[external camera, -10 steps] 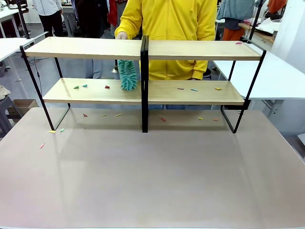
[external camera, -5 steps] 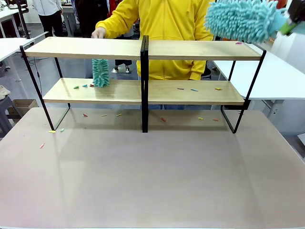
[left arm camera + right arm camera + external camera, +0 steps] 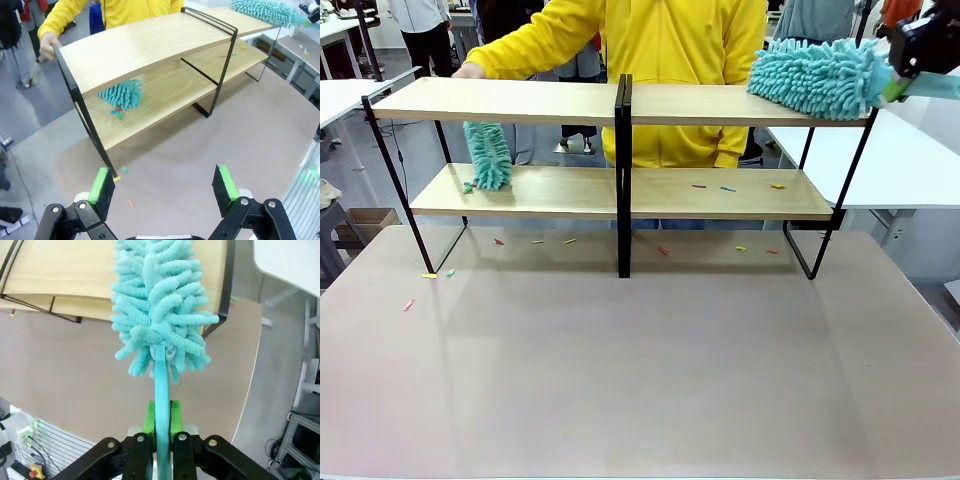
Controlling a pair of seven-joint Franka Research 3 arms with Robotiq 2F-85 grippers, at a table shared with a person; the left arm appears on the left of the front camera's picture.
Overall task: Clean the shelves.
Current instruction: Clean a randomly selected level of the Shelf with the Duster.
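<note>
From the front, the shelves (image 3: 623,170) stand at the far side of the surface (image 3: 640,380), and their central post (image 3: 623,200) is your marker. Right of the post, your right claw (image 3: 905,70) lays its duster (image 3: 815,78) flat along the top board, so the full length of the head meets the wood. Left of the post, the person's duster (image 3: 487,155) stands on the lower board. The person's hand (image 3: 470,70) is behind the top board's end, moving that duster along the lower board. Coloured scraps (image 3: 725,187) lie on the lower board right of the post, so that side looks not yet swept.

In the left wrist view, your left claw (image 3: 165,187) hangs spread and empty over the surface, off the shelves' left end. There it is clear of both dusters.

In the right wrist view, the green pads (image 3: 149,415) are pressed together on the duster's thin handle (image 3: 161,385). The head reaches out over the top board's end.
</note>
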